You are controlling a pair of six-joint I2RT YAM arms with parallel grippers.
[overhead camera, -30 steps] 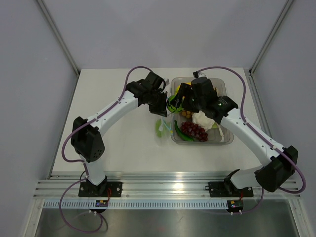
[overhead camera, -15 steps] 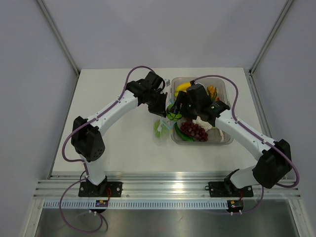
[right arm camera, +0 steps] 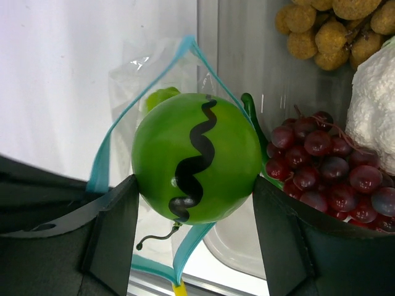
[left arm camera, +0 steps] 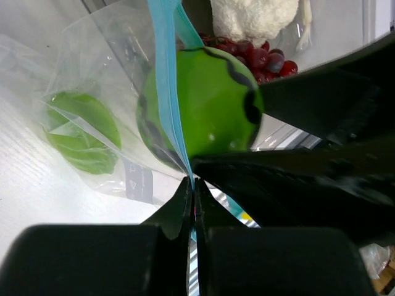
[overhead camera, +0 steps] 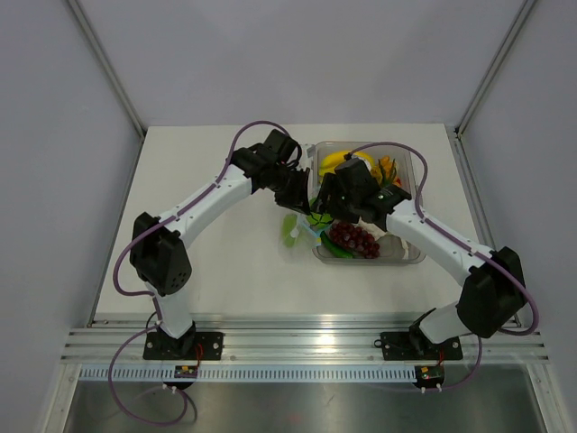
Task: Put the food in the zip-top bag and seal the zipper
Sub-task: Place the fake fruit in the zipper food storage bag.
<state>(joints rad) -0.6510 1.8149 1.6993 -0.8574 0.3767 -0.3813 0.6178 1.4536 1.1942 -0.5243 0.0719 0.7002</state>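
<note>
My right gripper (right arm camera: 192, 192) is shut on the food, a bright green round piece with a black wavy stripe (right arm camera: 197, 157), one finger on each side. It hangs at the open mouth of the zip-top bag (right arm camera: 133, 80), with the light-blue zipper (right arm camera: 106, 151) looping round it. My left gripper (left arm camera: 193, 185) is shut on the zipper (left arm camera: 168, 80) and holds that edge up beside the green piece (left arm camera: 210, 105). A flat green leafy piece (left arm camera: 83, 132) lies inside the bag (left arm camera: 92, 74). In the top view both grippers meet at the tub's left edge, above the bag (overhead camera: 292, 233).
A rigid clear tub (overhead camera: 413, 256) right of the bag holds red grapes (right arm camera: 321, 160), white cauliflower (right arm camera: 373, 105), a brownish cluster (right arm camera: 315, 24) and bananas (overhead camera: 335, 161). The two arms are close together over the tub's left wall. White table (overhead camera: 216, 262) lies to the left.
The right arm has lowered the green round piece to the bag's mouth beside the left gripper. The left arm has held still.
</note>
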